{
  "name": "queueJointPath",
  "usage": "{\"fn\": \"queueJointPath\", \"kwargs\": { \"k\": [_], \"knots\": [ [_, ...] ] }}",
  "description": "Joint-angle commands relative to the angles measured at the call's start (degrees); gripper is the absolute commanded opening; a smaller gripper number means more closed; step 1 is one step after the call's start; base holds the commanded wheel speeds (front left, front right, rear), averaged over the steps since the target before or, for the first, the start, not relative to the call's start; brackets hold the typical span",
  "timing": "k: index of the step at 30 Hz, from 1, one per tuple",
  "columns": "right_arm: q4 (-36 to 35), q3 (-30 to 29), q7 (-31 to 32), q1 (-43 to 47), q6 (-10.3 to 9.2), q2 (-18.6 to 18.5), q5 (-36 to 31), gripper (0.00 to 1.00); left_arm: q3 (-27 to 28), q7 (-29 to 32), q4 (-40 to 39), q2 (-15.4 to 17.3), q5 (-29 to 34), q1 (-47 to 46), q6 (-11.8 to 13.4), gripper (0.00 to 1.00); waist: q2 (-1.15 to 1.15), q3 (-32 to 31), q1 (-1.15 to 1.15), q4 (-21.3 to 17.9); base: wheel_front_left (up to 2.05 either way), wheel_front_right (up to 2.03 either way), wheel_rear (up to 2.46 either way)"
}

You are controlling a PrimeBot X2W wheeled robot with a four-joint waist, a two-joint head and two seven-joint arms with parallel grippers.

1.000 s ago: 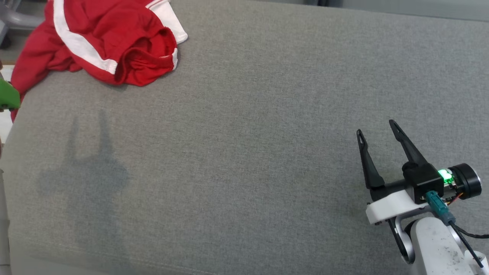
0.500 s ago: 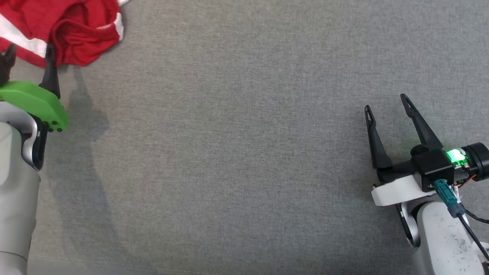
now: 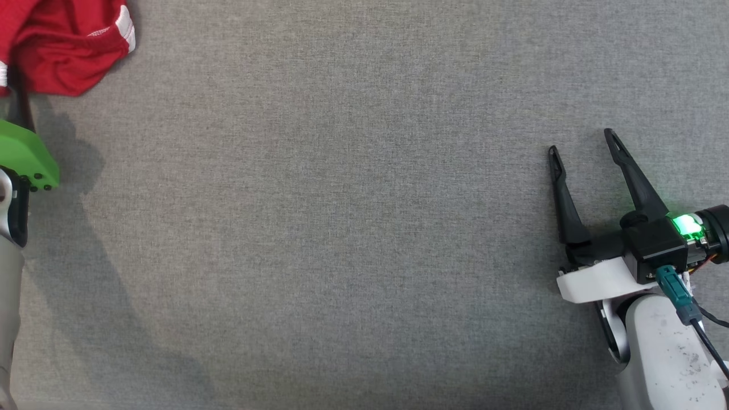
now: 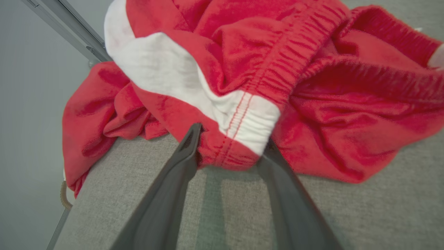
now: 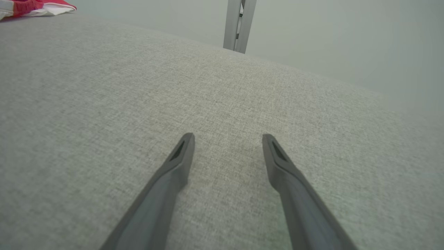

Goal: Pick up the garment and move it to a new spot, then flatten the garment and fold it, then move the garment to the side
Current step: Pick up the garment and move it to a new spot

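The garment [image 3: 62,51], red with white bands, lies crumpled at the far left corner of the grey bench [image 3: 342,228], partly overhanging its left edge. The left gripper [image 4: 232,139] straddles a fold of the elastic waistband [image 4: 249,121], one finger on each side; whether it clamps the cloth cannot be determined. The right gripper [image 3: 581,140] sits near the right edge, fingers spread and empty, well apart from the garment.

Crumpled red garment [image 3: 62,51] with white stripes, heaped at the far-left corner of a grey padded surface [image 3: 364,228], partly overhanging the edge.
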Motion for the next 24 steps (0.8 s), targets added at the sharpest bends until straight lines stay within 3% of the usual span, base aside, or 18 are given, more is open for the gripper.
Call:
{"fn": "queueJointPath", "kwargs": {
  "k": [1, 11, 18, 24],
  "knots": [
    [1.09, -0.38, 0.02, -0.15, -0.06, -0.47, 0.05, 1.00, 0.09, -0.60, 0.59, 0.00, -0.40, -1.25, 0.35, 0.00, 0.00, -0.13, 0.00, -0.12, 0.00, 0.00, 0.00],
    [2.60, 0.44, 0.01, 0.00, -0.06, -0.40, 2.82, 1.00, -1.81, -2.34, -0.28, 0.77, 1.47, -1.07, -0.36, 0.00, 0.00, -4.44, 0.00, -0.81, 0.00, 0.00, 0.00],
    [4.62, 0.91, -0.01, 1.41, -0.06, -0.37, 5.99, 1.00, -5.75, -2.31, -6.55, 1.61, 4.07, -1.70, -0.82, 0.00, 0.00, -10.94, 0.00, -1.58, 0.00, 0.00, 0.00],
    [5.94, 0.58, -0.02, 2.86, -0.06, -0.36, 8.71, 1.00, -9.76, 1.36, -13.53, -0.06, 6.15, -2.91, -0.97, 0.00, 0.00, -16.45, 0.00, -3.14, 0.00, 0.00, 0.00]
  ]
}}
